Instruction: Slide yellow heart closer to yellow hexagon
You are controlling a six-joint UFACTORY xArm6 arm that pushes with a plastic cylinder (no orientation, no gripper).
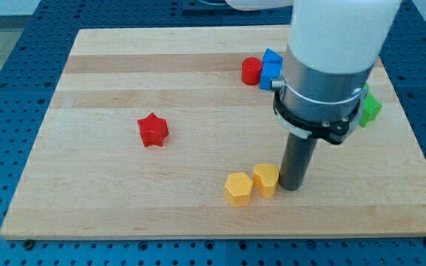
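Observation:
The yellow hexagon (238, 188) lies near the board's bottom edge, a little right of centre. The yellow heart (265, 178) sits right beside it on its right, touching or nearly touching it. My tip (292, 188) stands on the board just to the right of the yellow heart, against or almost against its right side. The dark rod rises from there into the arm's large grey and white body, which covers part of the board's upper right.
A red star (153, 130) lies left of centre. A red cylinder (252, 71) and a blue block (271, 68) sit together near the top. A green block (369, 108) shows partly behind the arm at the right. The wooden board (87, 192) lies on a blue perforated table.

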